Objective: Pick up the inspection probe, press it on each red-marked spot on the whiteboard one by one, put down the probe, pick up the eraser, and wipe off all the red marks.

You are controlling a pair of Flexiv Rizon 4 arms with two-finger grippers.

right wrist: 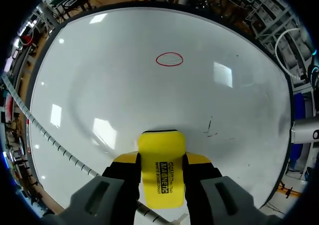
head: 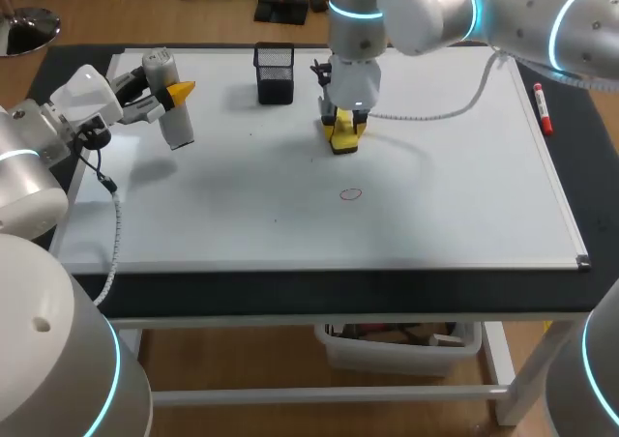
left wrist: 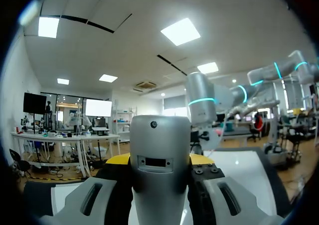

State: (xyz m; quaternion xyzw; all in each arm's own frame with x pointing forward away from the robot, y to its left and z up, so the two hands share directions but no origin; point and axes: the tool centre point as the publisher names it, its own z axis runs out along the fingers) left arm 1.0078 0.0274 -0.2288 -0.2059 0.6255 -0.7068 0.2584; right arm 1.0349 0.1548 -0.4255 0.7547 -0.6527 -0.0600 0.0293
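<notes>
Robotics lab: robot arm [head: 426, 12], whiteboard [head: 455, 195]

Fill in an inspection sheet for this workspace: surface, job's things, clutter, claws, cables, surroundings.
Surface: whiteboard, one red ring drawn on it.
Job's things: probe in the left claw, held above the board; eraser in the right claw, apart from the ring.
Clutter: black mesh holder; red marker at the board's edge.
Claws: left shut on probe, right shut on eraser.
Cables: left arm's cable and right arm's cable, both white, trailing over the board.
Surroundings: lab with benches and monitors.

Silver-white arms [head: 522, 16], glowing cyan joint rings [head: 353, 12], yellow-tipped claws [head: 344, 130], spiral-wrapped cable [head: 114, 229]
</notes>
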